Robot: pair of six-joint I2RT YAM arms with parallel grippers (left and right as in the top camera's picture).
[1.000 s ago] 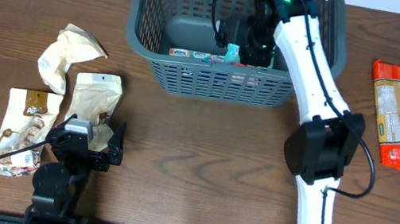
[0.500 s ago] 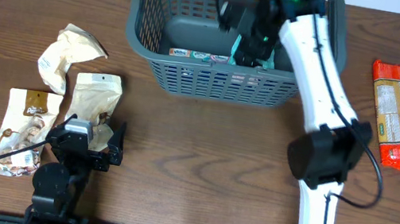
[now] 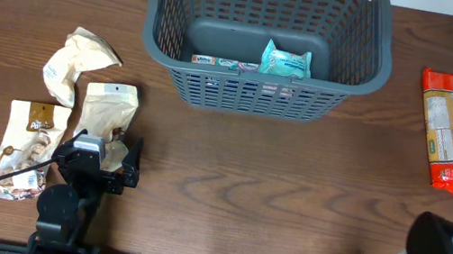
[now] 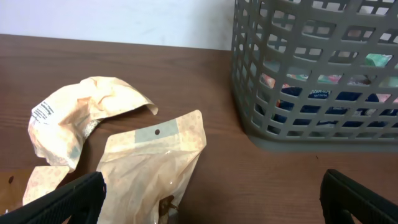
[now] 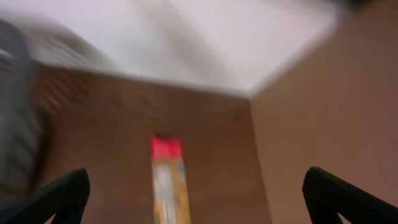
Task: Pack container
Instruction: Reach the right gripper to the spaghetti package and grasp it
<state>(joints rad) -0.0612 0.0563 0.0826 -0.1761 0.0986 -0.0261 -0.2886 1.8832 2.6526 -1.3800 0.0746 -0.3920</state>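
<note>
Jaws first: the right jaws stand wide and empty, having let go and swung out of the container (image 3: 171,18) towards the orange packet (image 3: 445,133). The left jaws gape, idle, by the tan pouches (image 3: 109,108). The teal packet (image 3: 286,62) now lies free inside the container, at the far edge of the worktop (image 3: 246,176), so we count it packed. We can read no label.

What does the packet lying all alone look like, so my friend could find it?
Start at the big grey basket at the far edge of the table. Look right of it: one long, thin packet lies alone on the wood. It is bright orange-red, unlike the crumpled tan pouches on the left.
</note>
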